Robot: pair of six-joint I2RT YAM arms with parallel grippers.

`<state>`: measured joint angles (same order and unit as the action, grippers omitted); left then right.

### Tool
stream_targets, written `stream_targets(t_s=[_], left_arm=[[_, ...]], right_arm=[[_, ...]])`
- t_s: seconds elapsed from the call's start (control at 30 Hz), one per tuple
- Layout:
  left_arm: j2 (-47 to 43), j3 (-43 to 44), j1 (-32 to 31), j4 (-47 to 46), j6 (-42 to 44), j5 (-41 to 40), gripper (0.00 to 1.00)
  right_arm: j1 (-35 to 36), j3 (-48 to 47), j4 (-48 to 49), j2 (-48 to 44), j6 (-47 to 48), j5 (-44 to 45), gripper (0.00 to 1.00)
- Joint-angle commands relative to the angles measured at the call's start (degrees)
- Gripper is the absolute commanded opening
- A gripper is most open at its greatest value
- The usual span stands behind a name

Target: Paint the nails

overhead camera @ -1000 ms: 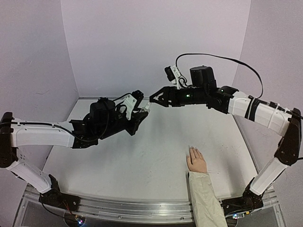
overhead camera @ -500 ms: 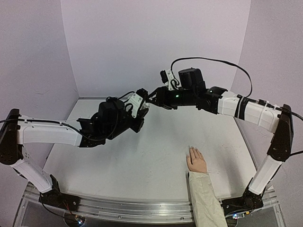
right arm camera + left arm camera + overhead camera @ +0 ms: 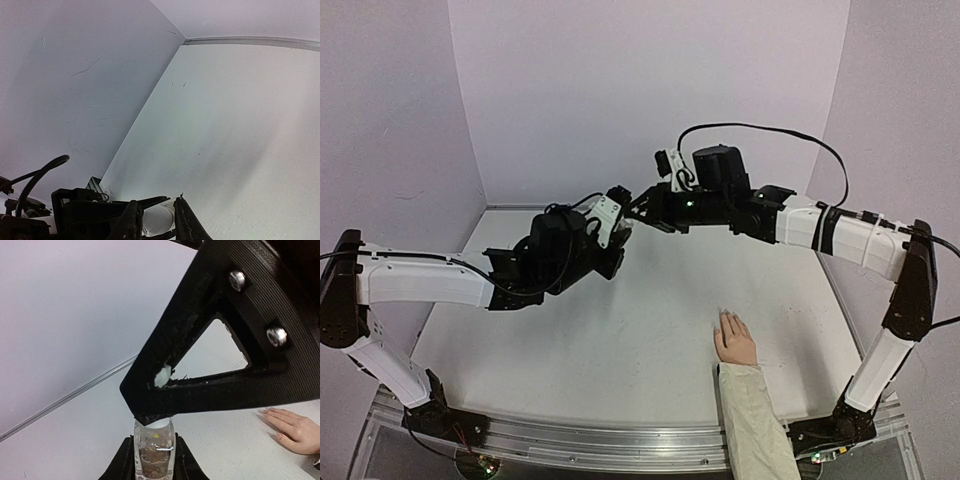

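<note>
Nails (image 3: 725, 316) are found at the fingertips of the pale hand (image 3: 734, 340), laid flat on the counter (image 3: 620, 330) on the right arm's side, its long axis pointing to the back wall, well below both end effectors and nearer the bases. A small clear bottle (image 3: 154, 452) is pinched in mid-air by the left end effector (image 3: 620, 232), and its white cap (image 3: 158, 219) is gripped by the right end effector (image 3: 642, 207). Nothing is seen in the way.

We note a pale flesh-coloured hand (image 3: 735, 342), a cream sleeve (image 3: 752, 420), a clear bottle (image 3: 154, 457) with brownish contents, its white cap (image 3: 159, 219), a white table (image 3: 620, 330) and plain lilac walls (image 3: 620, 90).
</note>
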<state>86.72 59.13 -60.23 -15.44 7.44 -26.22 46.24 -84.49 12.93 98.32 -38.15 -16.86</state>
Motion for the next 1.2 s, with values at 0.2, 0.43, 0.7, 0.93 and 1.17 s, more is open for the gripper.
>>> stream_targets(t_s=[0.2, 0.43, 0.7, 0.93, 1.17], left_arm=[[-2.65, 3.49, -0.33, 0.22, -3.9, 1.15, 0.0], [-7.16, 2.09, 3.31, 1.73, -10.37, 23.34, 0.0], [-5.07, 5.22, 15.55, -4.36, -24.31, 84.1, 0.0], [-5.03, 5.25, 16.36, -5.92, -23.75, 93.71, 0.0], [-7.88, 0.2, 15.92, -5.12, -20.04, 57.12, 0.0]], right_arm=[[0.35, -0.07, 5.28, 0.62, -0.61, -1.79, 0.05], [-0.02, 0.19, 5.42, -1.66, 11.87, -4.47, 0.0], [-4.05, 4.84, 4.89, -6.03, 37.08, -49.75, 0.0], [-9.36, 6.15, 4.8, -5.72, 39.64, -63.73, 0.0], [-10.41, 7.74, 4.83, -9.07, 35.32, -39.2, 0.37]])
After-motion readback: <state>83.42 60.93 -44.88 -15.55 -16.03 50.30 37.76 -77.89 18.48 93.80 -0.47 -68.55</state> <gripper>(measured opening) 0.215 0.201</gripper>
